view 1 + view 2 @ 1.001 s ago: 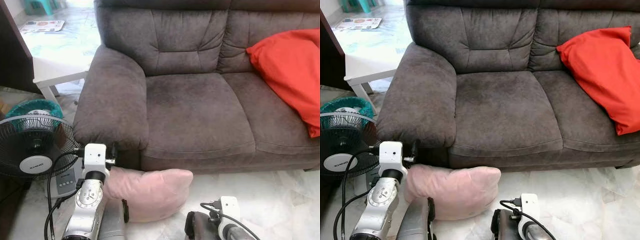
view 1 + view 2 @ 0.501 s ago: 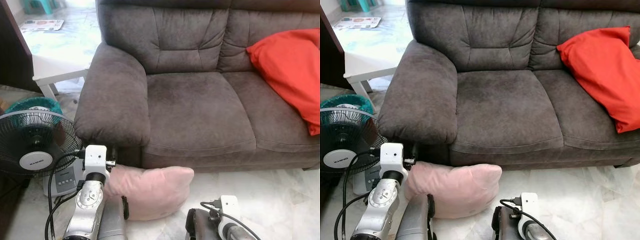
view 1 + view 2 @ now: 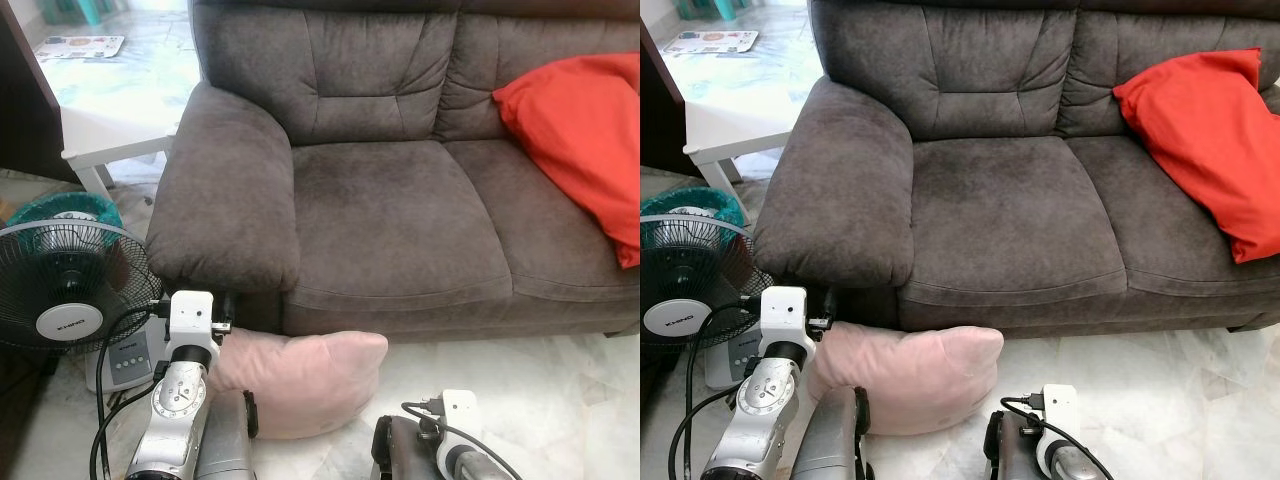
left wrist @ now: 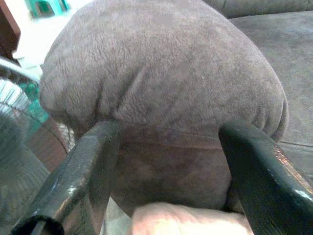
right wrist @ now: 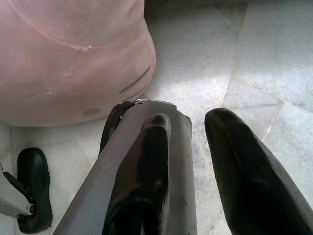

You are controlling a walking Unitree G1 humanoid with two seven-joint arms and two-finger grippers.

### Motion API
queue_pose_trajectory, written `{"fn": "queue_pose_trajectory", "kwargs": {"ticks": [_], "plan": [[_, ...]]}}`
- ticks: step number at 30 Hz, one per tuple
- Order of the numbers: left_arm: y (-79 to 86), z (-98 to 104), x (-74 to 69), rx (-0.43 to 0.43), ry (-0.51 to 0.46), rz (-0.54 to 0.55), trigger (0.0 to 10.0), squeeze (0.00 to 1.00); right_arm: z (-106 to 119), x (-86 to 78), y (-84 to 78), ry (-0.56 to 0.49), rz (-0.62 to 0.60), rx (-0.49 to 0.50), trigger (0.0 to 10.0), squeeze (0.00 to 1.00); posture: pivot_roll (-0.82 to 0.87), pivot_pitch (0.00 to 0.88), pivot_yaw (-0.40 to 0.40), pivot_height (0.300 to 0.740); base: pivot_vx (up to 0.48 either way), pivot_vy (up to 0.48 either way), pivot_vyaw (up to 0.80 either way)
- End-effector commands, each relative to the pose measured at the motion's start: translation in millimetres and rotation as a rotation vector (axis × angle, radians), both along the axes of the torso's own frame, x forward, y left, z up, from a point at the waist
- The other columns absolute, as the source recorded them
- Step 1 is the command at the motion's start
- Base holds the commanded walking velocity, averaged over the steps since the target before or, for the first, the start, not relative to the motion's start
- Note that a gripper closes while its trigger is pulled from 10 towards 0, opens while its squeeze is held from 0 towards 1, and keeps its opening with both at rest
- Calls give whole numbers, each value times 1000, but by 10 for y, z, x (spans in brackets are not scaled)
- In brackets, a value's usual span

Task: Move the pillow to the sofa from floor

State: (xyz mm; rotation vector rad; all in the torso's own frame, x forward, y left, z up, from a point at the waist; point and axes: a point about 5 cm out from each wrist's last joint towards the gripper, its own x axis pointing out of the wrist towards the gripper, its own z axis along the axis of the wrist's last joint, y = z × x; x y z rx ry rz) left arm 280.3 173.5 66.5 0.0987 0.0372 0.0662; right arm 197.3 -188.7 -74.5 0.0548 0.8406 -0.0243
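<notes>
A pink pillow (image 3: 300, 385) lies on the pale floor against the front of the grey sofa (image 3: 400, 210), below its left armrest (image 3: 230, 200). My left gripper (image 4: 166, 176) is open, its fingers (image 4: 83, 176) spread wide just above the pillow's left end (image 4: 186, 220), facing the armrest front (image 4: 161, 83). My left wrist (image 3: 190, 325) sits at that end of the pillow. My right gripper (image 5: 195, 166) is low over the tiles to the right of the pillow (image 5: 68, 58), fingers slightly apart with nothing between them.
A red cushion (image 3: 585, 130) leans on the sofa's right seat. A black standing fan (image 3: 65, 290) is close to my left arm, with a teal basket behind it. A white low table (image 3: 110, 150) stands left of the armrest. Bare tiles (image 3: 540, 390) lie to the right.
The whole picture has shifted slightly, so the camera moved. The pillow and both grippers keep the same places relative to the sofa.
</notes>
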Motion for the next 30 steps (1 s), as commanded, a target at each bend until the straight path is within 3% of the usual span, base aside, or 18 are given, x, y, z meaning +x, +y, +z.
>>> {"fn": "queue_pose_trajectory", "kwargs": {"ticks": [1,5,10,18,23,30], "plan": [[10,-124,-5,-62,86,18,10000,0,-23,-37,5,18,-11,8,10000,0,195,60,-61,559,0,0,0],[130,-354,-63,-114,252,113,10000,0,-24,-40,1,19,-14,6,10000,0,193,60,-60,559,0,0,0],[207,-519,-131,-210,331,164,10000,0,-24,-40,-6,22,-16,2,10000,0,197,62,-65,559,0,0,0],[373,-700,-95,-7,464,16,10000,0,-22,-41,-22,20,-21,-4,10000,0,183,66,-70,559,0,0,0],[388,-621,-43,-5,406,22,10000,0,-20,-42,-34,17,-24,-8,10000,0,187,71,-73,559,0,0,0],[194,-488,-28,-21,197,24,10000,0,-18,-40,-27,10,-23,-1,10000,0,183,75,-72,559,0,0,0]]}}
